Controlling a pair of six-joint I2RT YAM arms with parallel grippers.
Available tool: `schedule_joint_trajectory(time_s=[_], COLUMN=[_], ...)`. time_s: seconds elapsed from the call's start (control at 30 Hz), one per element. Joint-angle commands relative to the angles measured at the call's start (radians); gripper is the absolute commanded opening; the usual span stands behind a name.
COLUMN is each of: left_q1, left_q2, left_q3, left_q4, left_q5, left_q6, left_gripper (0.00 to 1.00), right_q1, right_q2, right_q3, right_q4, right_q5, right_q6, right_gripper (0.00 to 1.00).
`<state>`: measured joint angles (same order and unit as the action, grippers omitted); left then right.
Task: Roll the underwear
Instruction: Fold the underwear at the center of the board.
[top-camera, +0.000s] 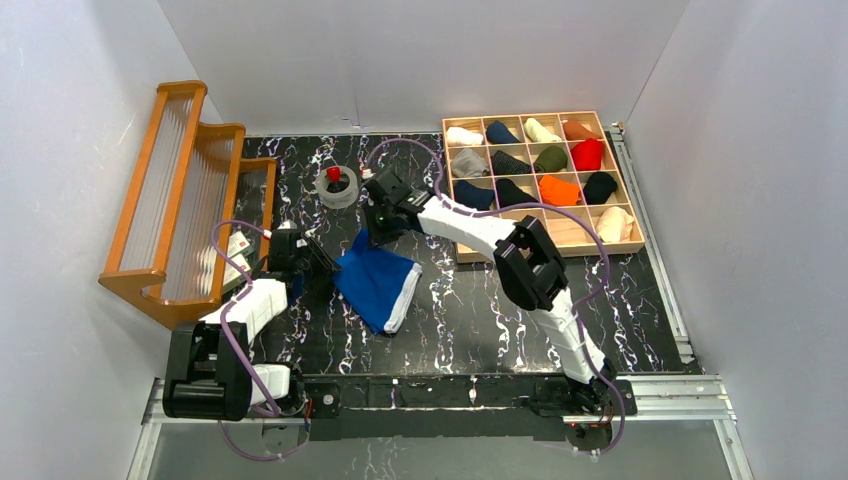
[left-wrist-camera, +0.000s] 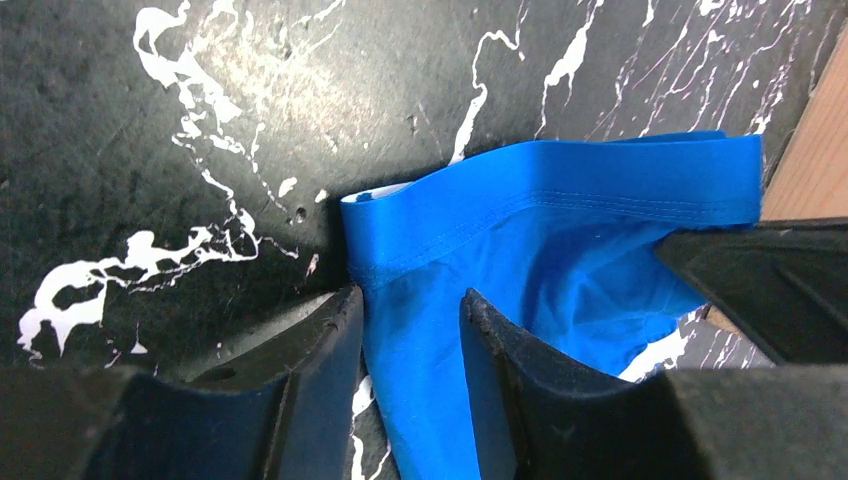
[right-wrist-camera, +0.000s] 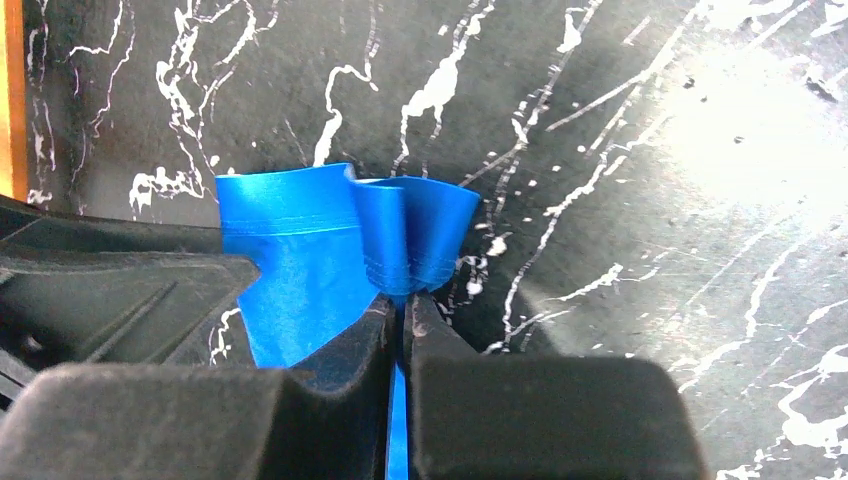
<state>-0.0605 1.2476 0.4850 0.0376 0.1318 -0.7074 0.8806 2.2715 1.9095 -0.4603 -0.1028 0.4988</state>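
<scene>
Found the right gripper (right-wrist-camera: 400, 300) nearest, black jaws pressed together on a puckered fold of the royal-blue fabric boxer briefs (top-camera: 375, 285). Saw a black, white-veined marble-look table (top-camera: 480, 320) and a wooden grid tray (top-camera: 545, 115) of rolled bundles at its far right. Saw those briefs left of centre, well apart from the tray, lying mostly flat. Caught the left gripper (left-wrist-camera: 410, 295) straddling their left hem, jaws apart, nothing clamped. Judged rolling barely begun: far corner gripped, no roll formed, all of it left to make.
</scene>
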Motion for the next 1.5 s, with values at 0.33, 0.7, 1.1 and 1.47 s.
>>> schedule_joint_trajectory(time_s=[0.33,0.7,1.1,1.47], left_q1=[0.012,0.013,0.013,0.016], left_q2=[0.026,-0.026,-0.055,-0.209], left_q3=[-0.046,-0.073,-0.080,-0.037], left_q4=[0.094,0.094,0.063,-0.076], left_q5=[-0.005,0.015,0.018,-0.087], left_q6=[-0.027,-0.039,-0.027,-0.052], left_gripper=[0.27,0.18,0.20,0.62], right_q1=[0.149,0.172,0.162,0.155], right_q2=[0.106,0.154,0.208,0.148], right_q3=[0.243,0.271,0.185,0.029], right_q4=[-0.188,-0.133,-0.034,0.106], right_q5=[0.216,0.066,-0.052,-0.069], right_q6=[0.037,0.085,0.195,0.199], right_gripper=[0.13,0.16,0.17,0.21])
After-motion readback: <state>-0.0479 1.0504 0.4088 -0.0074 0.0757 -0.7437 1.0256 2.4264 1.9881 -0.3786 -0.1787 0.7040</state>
